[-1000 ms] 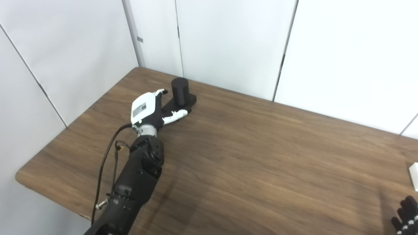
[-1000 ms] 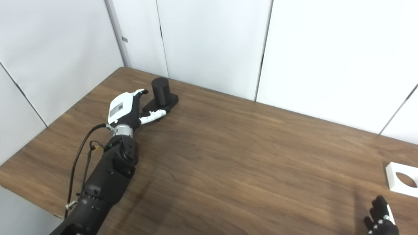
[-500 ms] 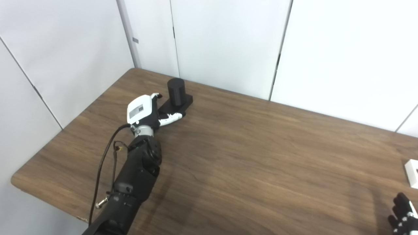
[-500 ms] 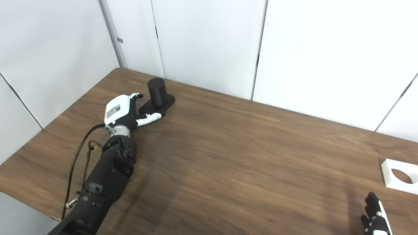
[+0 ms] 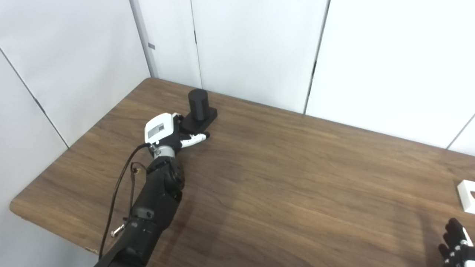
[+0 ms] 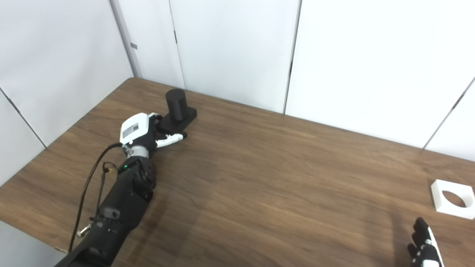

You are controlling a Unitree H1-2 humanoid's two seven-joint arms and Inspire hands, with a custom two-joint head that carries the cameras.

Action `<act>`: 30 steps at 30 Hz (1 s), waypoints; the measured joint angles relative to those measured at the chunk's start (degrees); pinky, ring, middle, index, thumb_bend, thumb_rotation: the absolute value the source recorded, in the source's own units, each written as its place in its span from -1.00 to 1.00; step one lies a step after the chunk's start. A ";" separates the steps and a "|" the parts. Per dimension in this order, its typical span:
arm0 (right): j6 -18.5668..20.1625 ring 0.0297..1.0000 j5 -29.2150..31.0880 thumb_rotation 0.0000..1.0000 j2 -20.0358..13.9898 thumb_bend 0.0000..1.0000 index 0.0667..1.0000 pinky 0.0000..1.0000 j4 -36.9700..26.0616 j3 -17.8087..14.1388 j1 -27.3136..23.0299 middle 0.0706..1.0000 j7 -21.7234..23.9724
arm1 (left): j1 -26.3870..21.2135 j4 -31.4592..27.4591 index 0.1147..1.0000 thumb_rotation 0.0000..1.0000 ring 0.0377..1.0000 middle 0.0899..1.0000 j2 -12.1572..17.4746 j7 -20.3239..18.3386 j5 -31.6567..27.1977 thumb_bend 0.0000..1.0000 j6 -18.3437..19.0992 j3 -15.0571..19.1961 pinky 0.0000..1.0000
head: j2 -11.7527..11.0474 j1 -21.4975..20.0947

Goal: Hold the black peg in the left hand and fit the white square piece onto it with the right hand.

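The fingers (image 6: 174, 137) of the left hand (image 6: 143, 130) reach openly toward the base of the black peg (image 6: 177, 109), which stands upright on the worktop (image 6: 259, 178) near its far left corner. The right hand (image 6: 425, 248) shows only straight fingertips (whether it is spread I cannot tell), near the white square piece (image 6: 452, 198) lying flat.

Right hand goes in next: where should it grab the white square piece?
Pinch the outer edges of the white square piece from above. It lies flat on the table, round hole facing up, beyond the right hand; keep fingers clear of the hole.
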 measured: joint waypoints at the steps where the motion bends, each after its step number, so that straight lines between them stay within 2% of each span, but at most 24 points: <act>1: 0.00 1.00 0.02 1.00 0.00 -0.03 0.94 1.00 -0.01 0.01 0.00 0.99 0.00 | -0.14 0.52 0.56 0.24 0.78 0.72 -0.04 0.01 0.34 0.78 0.00 0.03 0.86 | 0.09 0.00; 6: 0.40 1.00 0.00 1.00 0.01 -0.01 1.00 1.00 -0.18 0.01 0.08 1.00 -0.05 | -0.15 0.92 0.62 0.24 0.79 0.73 -0.09 0.00 1.46 0.80 0.00 0.17 0.87 | 0.18 -0.09; 14: 0.92 1.00 0.14 1.00 0.06 -0.16 1.00 1.00 -0.63 0.17 0.15 1.00 -0.11 | -0.36 1.63 0.59 0.23 0.79 0.72 -0.11 0.01 2.14 0.79 0.00 1.13 0.86 | 0.18 -0.26; 20: 0.99 1.00 0.04 1.00 0.09 -0.15 1.00 1.00 -0.82 0.35 0.25 1.00 -0.22 | -1.39 3.52 0.33 0.13 0.65 0.54 -1.25 2.39 4.02 0.74 0.00 2.86 0.74 | 0.26 -0.70; 23: 0.98 1.00 0.06 1.00 0.10 -0.18 1.00 1.00 -0.82 0.38 0.24 1.00 -0.26 | -1.77 4.08 0.18 -0.05 0.63 0.50 -1.41 4.31 3.65 0.64 0.00 2.95 0.70 | 0.44 -1.32; 25: 1.08 1.00 -0.07 1.00 0.11 -0.17 1.00 1.00 -0.96 0.53 0.25 1.00 -0.36 | -1.85 4.22 0.02 -0.29 0.61 0.46 -1.33 5.94 2.29 0.62 -0.14 2.71 0.66 | 0.44 -1.41; 28: 1.92 1.00 -0.52 1.00 0.12 -0.21 1.00 1.00 -1.67 0.79 0.24 1.00 -0.81 | -1.85 4.69 -0.10 -0.44 0.58 0.40 -1.06 8.88 -0.61 0.62 -0.71 2.30 0.63 | 0.44 -1.49; 29: 1.95 1.00 -0.64 1.00 0.12 -0.26 1.00 1.00 -1.74 0.84 0.23 1.00 -0.93 | -1.85 5.15 -0.16 -0.74 0.58 0.36 -0.86 9.80 -1.43 0.20 -0.96 2.06 0.64 | 0.44 -1.50; 30: 1.95 1.00 -0.73 1.00 0.12 -0.27 1.00 1.00 -1.74 0.85 0.24 1.00 -1.01 | -1.85 5.69 -0.16 -0.76 0.58 0.36 -0.68 10.83 -2.13 0.17 -1.36 1.90 0.64 | 0.44 -1.50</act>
